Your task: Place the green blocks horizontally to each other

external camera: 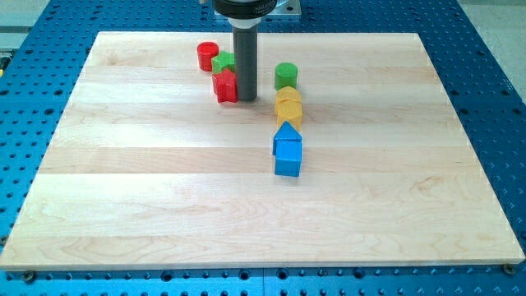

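A green cylinder (285,76) stands near the view's top, right of centre. A second green block (223,62), star-like in shape, sits to its left, partly behind the rod, between a red cylinder (207,56) and a red block (225,85). My tip (246,99) rests on the board just right of the red block and below the green star block, with the green cylinder a short way to its right.
Two yellow blocks (288,107) sit stacked in a column just below the green cylinder. Two blue blocks (288,150) continue that column toward the view's bottom. The wooden board (123,189) lies on a blue perforated table.
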